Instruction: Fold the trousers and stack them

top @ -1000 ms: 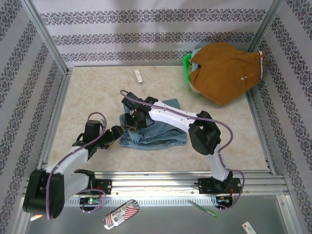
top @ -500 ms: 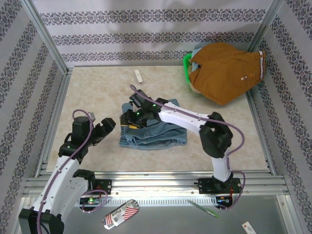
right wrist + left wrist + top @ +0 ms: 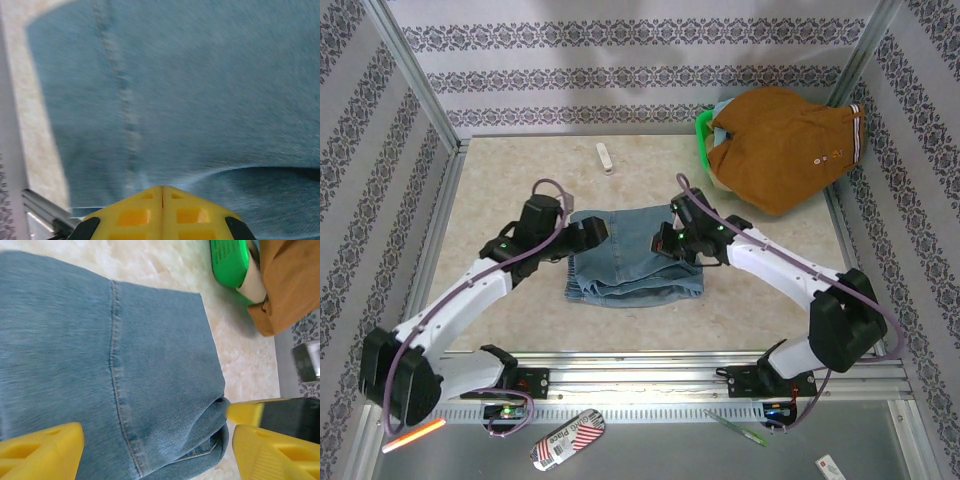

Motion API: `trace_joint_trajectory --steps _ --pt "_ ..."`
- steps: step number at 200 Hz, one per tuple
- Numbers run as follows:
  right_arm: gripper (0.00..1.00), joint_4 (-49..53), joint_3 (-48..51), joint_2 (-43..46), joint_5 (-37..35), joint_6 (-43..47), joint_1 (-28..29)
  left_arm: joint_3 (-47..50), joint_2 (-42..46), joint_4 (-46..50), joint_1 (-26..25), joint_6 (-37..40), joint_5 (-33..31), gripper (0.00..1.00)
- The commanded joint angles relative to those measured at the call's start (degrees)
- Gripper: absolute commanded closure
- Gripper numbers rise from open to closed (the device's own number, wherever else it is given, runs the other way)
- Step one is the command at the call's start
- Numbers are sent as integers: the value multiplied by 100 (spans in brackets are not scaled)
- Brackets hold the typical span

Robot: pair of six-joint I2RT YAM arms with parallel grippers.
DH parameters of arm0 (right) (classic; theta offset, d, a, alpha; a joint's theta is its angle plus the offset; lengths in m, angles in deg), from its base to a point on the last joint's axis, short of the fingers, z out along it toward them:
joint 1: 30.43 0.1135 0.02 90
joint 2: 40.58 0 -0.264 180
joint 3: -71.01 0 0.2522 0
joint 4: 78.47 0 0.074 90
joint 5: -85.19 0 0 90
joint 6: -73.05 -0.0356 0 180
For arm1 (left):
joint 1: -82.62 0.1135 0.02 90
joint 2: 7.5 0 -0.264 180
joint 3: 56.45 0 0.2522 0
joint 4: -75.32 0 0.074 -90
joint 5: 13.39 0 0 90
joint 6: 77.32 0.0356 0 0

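My left gripper (image 3: 155, 440) hangs spread wide over the folded, faded light-blue denim trousers (image 3: 638, 262), lying mid-way across the beige marbled table (image 3: 500, 180). My right gripper (image 3: 162, 192), fingers pressed together, hovers at their right edge.

Folded trousers (image 3: 635, 258) on beige table (image 3: 505, 180)
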Motion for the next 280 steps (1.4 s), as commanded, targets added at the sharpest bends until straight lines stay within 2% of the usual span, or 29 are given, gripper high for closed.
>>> trace_joint_trajectory --steps 1,34,58,91,112,129,138,165,186,216,230,251,280 --pt "100 -672 664 -263 23 -193 183 286 -290 -708 -131 -29 -142 22" --pt "100 -1636 1520 -924 228 -593 530 1594 -322 -1391 -128 -369 -386 22" --pt "100 -2003 1818 -1220 344 -684 551 2524 -320 -1671 -55 -395 -722 22" --pt "100 -1968 1897 -1236 482 -608 493 2883 -544 -1591 321 -151 -773 22" --pt "100 -1768 1804 -881 763 -469 340 2811 -511 -1386 404 40 -769 22" --pt "100 -1051 1362 -357 851 1 162 2539 -430 -1047 408 332 -848 22" --pt "100 -548 1014 -80 728 331 59 2376 -391 -874 416 535 -934 21" --pt "88 451 -93 282 -4 1374 -292 1787 -449 -396 413 1289 -1366 18" --pt "83 611 -969 -356 -273 1963 -631 1430 -702 -251 497 1529 -1575 17" --pt "100 1258 -2545 -2308 254 2393 -820 1151 -1162 -356 567 1436 -1476 17" --pt "100 1526 -2971 -2982 166 2402 -845 1044 -1365 -390 605 1350 -1471 17" --pt "100 1458 -2811 -3284 155 2381 -923 841 -1716 -454 691 1315 -1437 17" --pt "100 1169 -1870 -2942 214 2363 -1039 380 -2434 -519 765 1372 -1305 19"
